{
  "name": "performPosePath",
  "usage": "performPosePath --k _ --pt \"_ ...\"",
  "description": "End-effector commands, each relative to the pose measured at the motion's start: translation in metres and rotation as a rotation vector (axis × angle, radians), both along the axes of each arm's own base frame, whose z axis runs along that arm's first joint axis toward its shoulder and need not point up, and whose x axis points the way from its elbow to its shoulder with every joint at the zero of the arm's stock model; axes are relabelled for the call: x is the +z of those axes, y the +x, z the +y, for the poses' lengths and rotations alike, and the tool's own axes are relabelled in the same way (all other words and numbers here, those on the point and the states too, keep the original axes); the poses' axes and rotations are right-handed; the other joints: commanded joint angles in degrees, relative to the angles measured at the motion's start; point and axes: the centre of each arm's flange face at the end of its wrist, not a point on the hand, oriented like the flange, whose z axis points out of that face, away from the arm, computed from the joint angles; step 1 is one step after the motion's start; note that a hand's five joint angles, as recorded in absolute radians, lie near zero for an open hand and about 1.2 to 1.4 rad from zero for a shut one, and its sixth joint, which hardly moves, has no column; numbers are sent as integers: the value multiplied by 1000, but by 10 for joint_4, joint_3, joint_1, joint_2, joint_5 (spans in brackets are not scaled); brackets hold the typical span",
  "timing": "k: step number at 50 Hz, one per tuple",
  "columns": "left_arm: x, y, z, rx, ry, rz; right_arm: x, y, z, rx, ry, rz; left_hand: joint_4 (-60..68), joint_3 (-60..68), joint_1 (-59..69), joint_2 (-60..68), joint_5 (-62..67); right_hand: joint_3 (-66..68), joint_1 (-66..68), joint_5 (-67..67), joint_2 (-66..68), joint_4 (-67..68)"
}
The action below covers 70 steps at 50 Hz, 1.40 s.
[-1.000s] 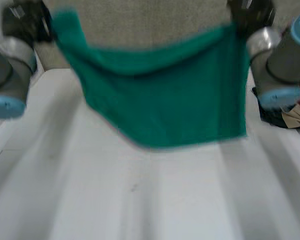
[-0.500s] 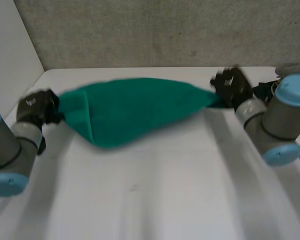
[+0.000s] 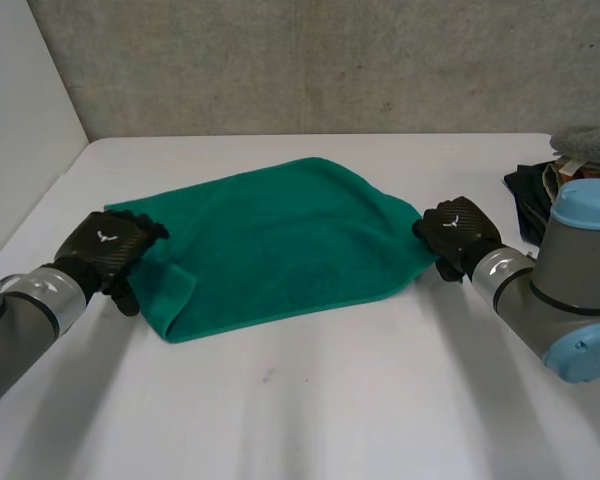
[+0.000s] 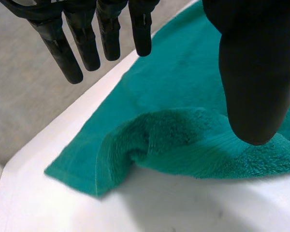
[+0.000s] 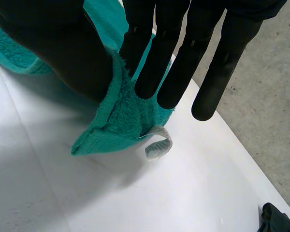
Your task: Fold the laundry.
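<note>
— Green towel [image 3: 280, 245] flat on the white table [image 3: 330, 400], and we start at the left: the left hand [image 3: 108, 250] sits right at the towel's left end, by the near corner.

— Has it got a hold there?

— No. From its own wrist camera the fingers [image 4: 87, 43] are straight and spread well clear of the thumb, nothing between them. Under the palm, that corner flap [image 4: 150, 140] is doubled over on itself.

— So a messy end. And the middle?

— It lies broad and a bit rumpled, long axis running straight from one hand to the other.

— Over to the right, then.

— The right hand [image 3: 458, 232] is at the far-right corner, and it does have cloth: the edge stands up between thumb [image 5: 63, 53] and straight fingers, pinched, with a white tag [image 5: 157, 145] curling out beneath. Beyond that arm there's a dark heap of clothes [image 3: 530, 195] at the table's edge.

— Which hand makes the next move?

— My read: the left. It's just beside the flap, and that flap needs flattening or regripping before any fold across the long axis.
</note>
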Motion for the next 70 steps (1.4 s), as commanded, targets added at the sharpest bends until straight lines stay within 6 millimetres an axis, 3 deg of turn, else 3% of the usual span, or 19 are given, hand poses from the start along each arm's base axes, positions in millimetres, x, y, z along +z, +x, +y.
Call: performPosePath --k 1,11,17,35,39,41,44,51,56,59,64,68,70 --pt "5 -23 -9 -159 -68 -108 -6 -3 2 2 14 22 23 22 20 21 31 117 152 125 128 112" --pt "-7 -52 -26 -296 46 -301 -12 -10 3 -3 16 56 85 84 82 83 93 117 152 125 128 112" --pt "-15 -52 -36 -269 127 -392 -12 -16 0 -19 22 59 94 92 90 91 102 117 152 125 128 112" --pt "-36 -48 -51 -234 86 -484 -15 -36 -10 -38 38 82 129 128 125 127 137 117 152 125 128 112" --pt "-38 -48 -51 -237 87 -488 -17 -38 -10 -39 41 93 285 284 281 283 293 117 152 125 128 112" --pt "-38 -48 -51 -236 88 -489 -17 -38 -10 -40 44 100 454 453 451 452 462 117 152 125 128 112" --pt "-37 -47 -49 -231 92 -493 -17 -39 -10 -38 47 109 594 593 591 592 602 117 152 125 128 112" --pt "-1 -31 -34 -132 73 -463 0 -48 -7 -58 55 152 630 629 627 628 638 117 152 125 128 112" --pt "32 -6 -2 -20 106 -360 29 -71 5 -89 105 261 630 629 627 628 638 117 152 125 128 112" --pt "39 7 18 19 157 -340 41 -86 17 -101 166 333 630 629 627 628 638 117 152 125 128 112" --pt "47 35 62 63 316 -362 59 -118 54 -66 353 515 630 629 627 628 638 117 152 125 128 112" --pt "47 38 83 27 410 -346 64 -120 63 -4 333 560 630 629 627 628 638 117 152 125 128 112" --pt "45 36 84 9 414 -332 62 -118 65 8 331 555 630 629 627 628 638 117 152 125 128 112"
